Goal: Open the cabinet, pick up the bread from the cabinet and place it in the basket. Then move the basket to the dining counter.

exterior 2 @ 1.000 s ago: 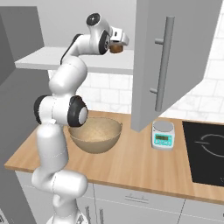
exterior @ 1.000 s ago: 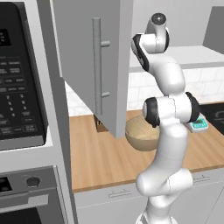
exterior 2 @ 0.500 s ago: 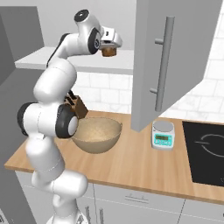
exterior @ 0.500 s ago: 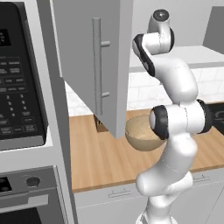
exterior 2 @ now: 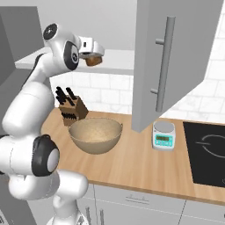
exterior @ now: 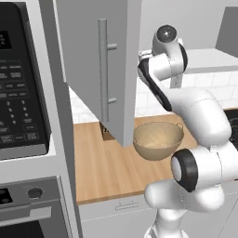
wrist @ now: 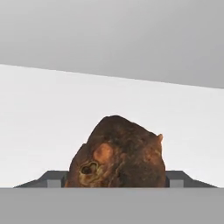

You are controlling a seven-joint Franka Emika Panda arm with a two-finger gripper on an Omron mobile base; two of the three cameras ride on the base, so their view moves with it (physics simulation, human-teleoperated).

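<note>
My gripper (exterior 2: 93, 56) is shut on the bread (exterior 2: 92, 61), a dark brown crusty lump, and holds it high in the air in front of the cabinet's pale shelf (exterior 2: 117, 61). In the hand view the bread (wrist: 118, 151) sits between the two fingertips of the gripper (wrist: 116, 180). The cabinet door (exterior 2: 169, 61) stands swung open, and the other open door (exterior: 100, 65) shows in the left base view. The tan woven basket (exterior 2: 95, 135) rests on the wooden worktop below and slightly right of the bread, also seen as the basket (exterior: 158, 139). The dining counter is out of view.
A knife block (exterior 2: 71, 109) stands behind the basket by the tiled wall. A small kitchen scale (exterior 2: 163, 134) sits under the open door, beside a black cooktop (exterior 2: 206, 151). A microwave (exterior: 21, 93) and an oven (exterior: 28, 209) stand at the left.
The hand has drawn back out of the cabinet with the bread, moving left and a little lower in the right base view. The arm's elbow has swung round.
</note>
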